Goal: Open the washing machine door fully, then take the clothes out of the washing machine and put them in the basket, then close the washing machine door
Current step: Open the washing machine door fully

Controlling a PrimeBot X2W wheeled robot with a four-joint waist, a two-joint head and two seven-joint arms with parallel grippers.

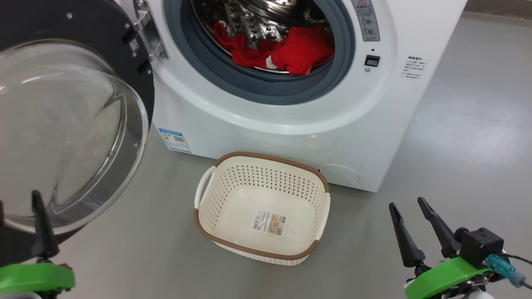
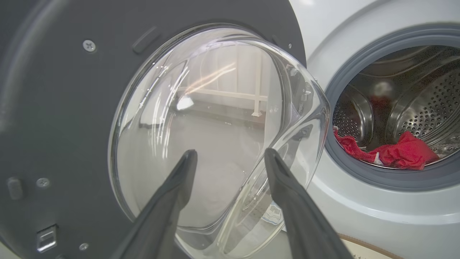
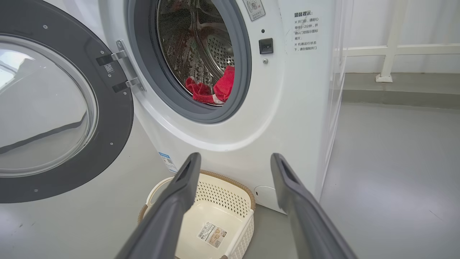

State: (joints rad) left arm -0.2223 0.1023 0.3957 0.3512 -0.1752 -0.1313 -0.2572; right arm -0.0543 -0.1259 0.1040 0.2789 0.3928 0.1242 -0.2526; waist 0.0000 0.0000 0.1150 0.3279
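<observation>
Black-rimmed round glass door (image 2: 54, 108) was found open, just ahead of the spread, empty left claw (image 2: 230, 153).
Bright red fabric clothes (image 1: 299, 52) were held in the white washing machine (image 1: 270, 137); a paper label (image 1: 269, 223) was seen in the cream perforated basket (image 1: 266, 157), the right claw (image 1: 407, 203) spread empty to its right.

We count one white front-loading washing machine (image 1: 249, 124), one round black-rimmed glass door (image 1: 62, 124) ahead of our left gripper (image 2: 230, 153), one cream perforated basket (image 1: 266, 180), one red fabric heap (image 1: 299, 50).
</observation>
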